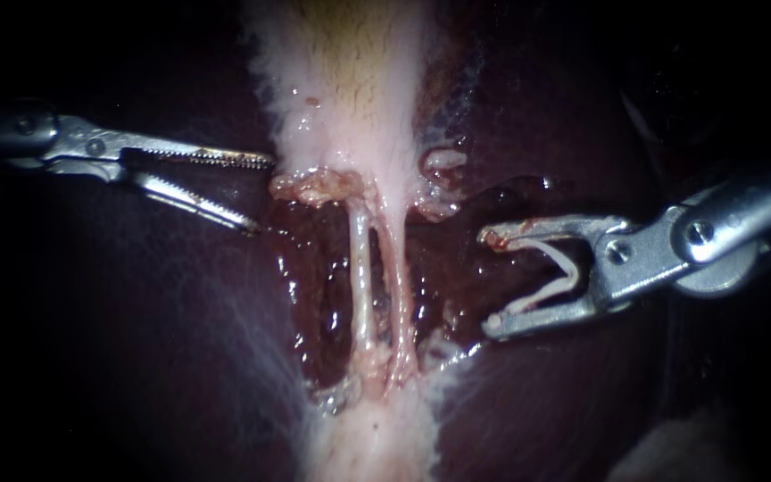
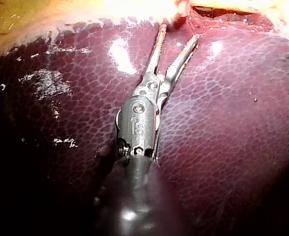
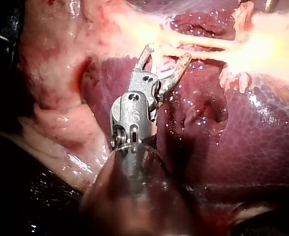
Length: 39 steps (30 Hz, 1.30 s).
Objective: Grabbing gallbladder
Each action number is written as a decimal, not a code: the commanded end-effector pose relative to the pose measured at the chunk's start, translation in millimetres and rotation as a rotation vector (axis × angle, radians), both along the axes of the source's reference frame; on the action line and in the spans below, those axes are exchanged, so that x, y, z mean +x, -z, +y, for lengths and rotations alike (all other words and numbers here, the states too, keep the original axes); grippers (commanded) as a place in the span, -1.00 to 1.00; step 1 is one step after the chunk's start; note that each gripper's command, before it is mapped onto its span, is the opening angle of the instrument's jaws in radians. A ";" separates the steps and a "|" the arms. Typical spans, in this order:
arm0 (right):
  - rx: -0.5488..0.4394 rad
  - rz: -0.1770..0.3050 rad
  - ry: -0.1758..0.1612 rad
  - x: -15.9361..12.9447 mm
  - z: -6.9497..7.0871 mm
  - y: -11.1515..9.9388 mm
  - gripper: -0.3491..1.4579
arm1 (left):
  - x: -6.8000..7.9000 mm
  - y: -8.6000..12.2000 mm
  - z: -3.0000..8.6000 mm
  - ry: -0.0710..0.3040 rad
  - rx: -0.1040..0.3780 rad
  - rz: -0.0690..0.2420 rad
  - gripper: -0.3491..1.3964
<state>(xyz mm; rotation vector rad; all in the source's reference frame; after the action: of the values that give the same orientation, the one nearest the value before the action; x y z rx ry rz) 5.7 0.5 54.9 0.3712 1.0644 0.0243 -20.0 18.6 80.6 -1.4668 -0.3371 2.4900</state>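
Note:
The pale gallbladder (image 1: 350,89) hangs from the top of the endoscope view and narrows into two thin pale tubes (image 1: 363,268) that run down over the dark liver (image 1: 136,357). My left instrument (image 1: 261,192) comes in from the left with its toothed jaws open, tips just short of the gallbladder's lower left edge, holding nothing. In the left wrist view its open jaws (image 2: 179,33) lie over the liver (image 2: 223,137), pointing at the pale tissue ahead. My right instrument (image 1: 490,281) stands open to the right of the tubes, with a bent pale clip (image 1: 557,268) between its jaws.
Frayed pale tissue (image 1: 319,186) sits at the gallbladder's neck. Wet red raw liver bed (image 1: 457,268) surrounds the tubes. In the right wrist view my right instrument (image 3: 165,55) points at the tubes (image 3: 198,46), with pink fatty tissue (image 3: 55,98) beside it.

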 end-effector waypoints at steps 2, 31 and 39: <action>0.000 0.000 0.000 0.0 0.0 0.0 -0.07 | 0.0 0.1 -0.1 0.000 0.000 0.000 -0.17; 0.000 0.000 0.000 0.0 0.0 0.1 -0.07 | -1.8 7.5 0.7 0.068 0.010 -0.063 0.06; 0.000 0.000 0.000 0.1 0.0 0.1 -0.07 | -4.6 7.1 0.6 0.083 0.005 -0.052 -0.08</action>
<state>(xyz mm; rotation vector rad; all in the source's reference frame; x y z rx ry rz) 5.7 0.5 54.9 0.3712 1.0646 0.0239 -24.8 19.1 73.6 -1.5148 -0.2842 2.3870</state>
